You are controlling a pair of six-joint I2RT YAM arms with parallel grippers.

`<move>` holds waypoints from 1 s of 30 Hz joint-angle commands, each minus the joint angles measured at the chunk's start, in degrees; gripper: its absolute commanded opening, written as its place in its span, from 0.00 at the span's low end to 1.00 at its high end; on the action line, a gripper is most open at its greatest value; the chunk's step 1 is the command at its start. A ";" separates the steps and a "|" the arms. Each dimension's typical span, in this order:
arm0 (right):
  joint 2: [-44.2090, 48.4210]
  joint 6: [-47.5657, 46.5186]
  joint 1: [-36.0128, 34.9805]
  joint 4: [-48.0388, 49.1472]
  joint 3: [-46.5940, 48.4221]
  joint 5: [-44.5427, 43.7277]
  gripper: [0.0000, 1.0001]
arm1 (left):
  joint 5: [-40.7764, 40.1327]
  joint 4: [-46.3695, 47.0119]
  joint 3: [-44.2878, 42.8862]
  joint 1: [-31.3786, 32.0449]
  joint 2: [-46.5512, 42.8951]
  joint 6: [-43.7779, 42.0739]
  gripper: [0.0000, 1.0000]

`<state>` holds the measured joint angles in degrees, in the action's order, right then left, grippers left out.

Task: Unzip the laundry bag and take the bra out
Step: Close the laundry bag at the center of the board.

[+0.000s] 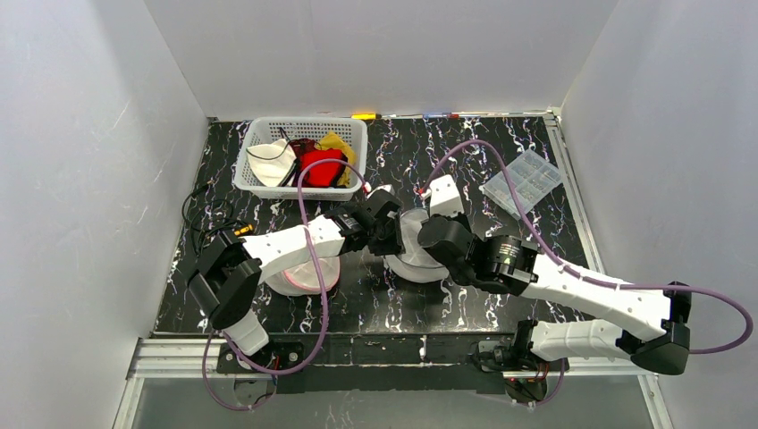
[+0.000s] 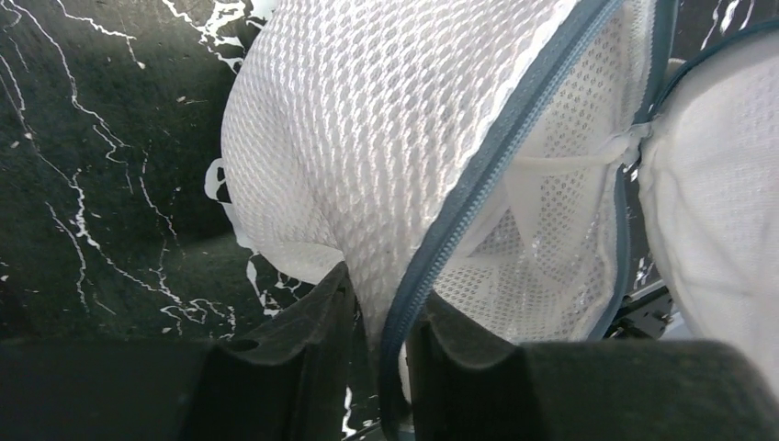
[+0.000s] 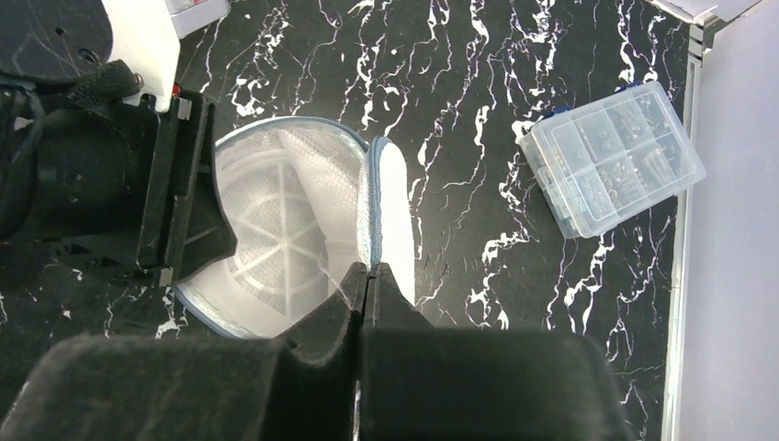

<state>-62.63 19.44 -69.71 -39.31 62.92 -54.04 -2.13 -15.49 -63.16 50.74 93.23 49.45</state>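
The white mesh laundry bag (image 1: 413, 256) lies at the table's middle between both grippers, its blue zipper edge parted. My left gripper (image 2: 381, 294) is opening around the bag's mesh wall and blue zipper tape (image 2: 478, 184); in the top view it (image 1: 391, 234) is at the bag's left rim. My right gripper (image 3: 369, 271) is shut on the blue edge of the bag's upright flap (image 3: 386, 207); in the top view it (image 1: 427, 234) is over the bag. The open inside (image 3: 276, 220) shows only white mesh and ribs. I cannot make out a bra in it.
A white basket (image 1: 308, 122) with white, red and yellow garments stands at the back left. A clear parts box (image 1: 523, 181) lies at the back right, also in the right wrist view (image 3: 611, 156). A round pink-white item (image 1: 308, 275) lies under the left arm. Black cables (image 1: 201, 210) lie at the left.
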 commanded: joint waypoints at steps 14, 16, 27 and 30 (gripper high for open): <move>-5.12 0.51 0.08 7.46 2.56 2.30 0.01 | -0.61 -4.00 4.65 -0.19 -12.94 -0.91 0.66; -5.65 0.45 0.04 8.41 2.52 2.85 0.01 | -0.84 -4.36 5.32 -0.19 -15.00 -0.87 0.66; -10.21 0.41 0.04 14.19 3.34 7.80 0.01 | -5.14 -4.51 13.55 -0.19 -22.26 1.32 0.65; -11.80 0.47 0.03 15.31 3.44 9.19 0.01 | -5.36 -4.36 14.90 -0.12 -22.77 1.42 0.64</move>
<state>-73.12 19.55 -69.71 -28.38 63.55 -46.76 -5.19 -18.50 -49.98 50.74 72.49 50.17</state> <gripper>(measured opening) 0.032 0.643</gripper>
